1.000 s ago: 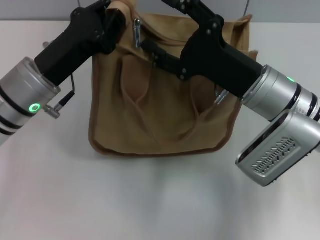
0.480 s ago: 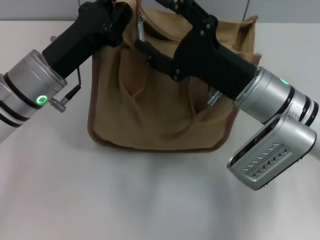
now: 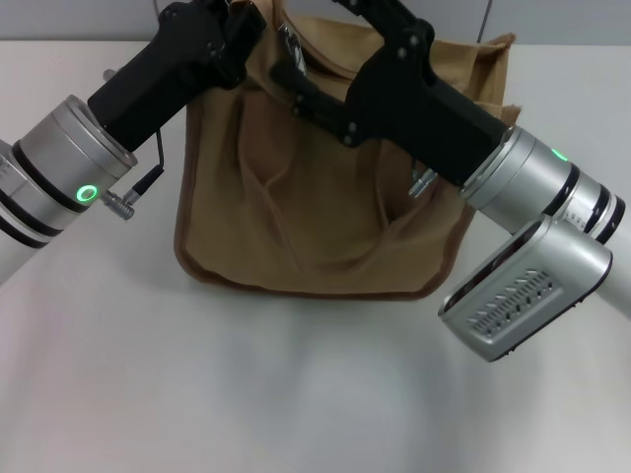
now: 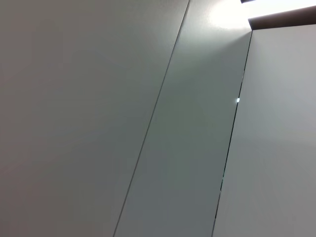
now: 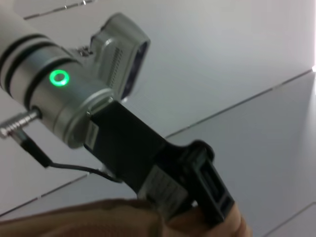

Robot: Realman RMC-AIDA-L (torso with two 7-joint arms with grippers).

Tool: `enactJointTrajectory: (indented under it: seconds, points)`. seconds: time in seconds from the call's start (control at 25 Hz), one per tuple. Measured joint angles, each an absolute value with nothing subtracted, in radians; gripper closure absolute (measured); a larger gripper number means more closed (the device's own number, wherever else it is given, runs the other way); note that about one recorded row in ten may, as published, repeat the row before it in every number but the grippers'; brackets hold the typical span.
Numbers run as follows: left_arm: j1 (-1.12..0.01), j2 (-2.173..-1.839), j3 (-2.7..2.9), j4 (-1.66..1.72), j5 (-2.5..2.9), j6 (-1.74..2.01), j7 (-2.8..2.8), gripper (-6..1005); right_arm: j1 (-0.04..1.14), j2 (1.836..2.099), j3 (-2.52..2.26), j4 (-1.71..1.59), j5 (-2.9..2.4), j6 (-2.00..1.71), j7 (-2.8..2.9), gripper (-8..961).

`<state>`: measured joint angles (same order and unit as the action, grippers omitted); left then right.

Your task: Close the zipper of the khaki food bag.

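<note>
Sitting upright near the far edge of the desk [image 3: 296, 394], about midway between its left and right edges: the khaki food bag [image 3: 315, 217], its broad tan side facing forward, brown piping running along the bottom, and two looped handles [image 3: 271, 192] hanging flat against the front panel.

Reaching in from the near-left side of the desk and ending at the bag's far-left top corner: the left gripper [image 3: 237, 25], clenching a bunch of the bag's fabric there. Showing again in the right wrist view: the left gripper [image 5: 210, 195], pressing into a fold of khaki cloth [image 5: 98, 219], with a green ring light glowing on the silver wrist behind it.

Crossing in from the near-right side and lying over the bag's top right part: the right gripper [image 3: 314, 44], hanging above the top opening, partly running out of view; wide open, not grasping anything.

Glinting at the top rim just left of the middle, between the two grippers: a small silver metal piece of the zipper [image 3: 290, 44].

Showing in the left wrist view: nothing but grey wall panels [image 4: 187, 148].
</note>
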<state>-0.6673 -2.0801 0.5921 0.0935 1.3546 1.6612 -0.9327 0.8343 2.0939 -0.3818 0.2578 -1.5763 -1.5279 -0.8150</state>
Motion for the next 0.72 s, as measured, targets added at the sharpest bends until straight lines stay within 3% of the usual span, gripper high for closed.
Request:
enactJointTrajectory:
  seconds: [0.72]
  points:
    - [-0.66, -2.08, 0.594, 0.091, 1.353, 1.67, -0.933, 979, 0.79, 2.094, -0.325, 0.342, -1.577, -1.556, -0.68, 138]
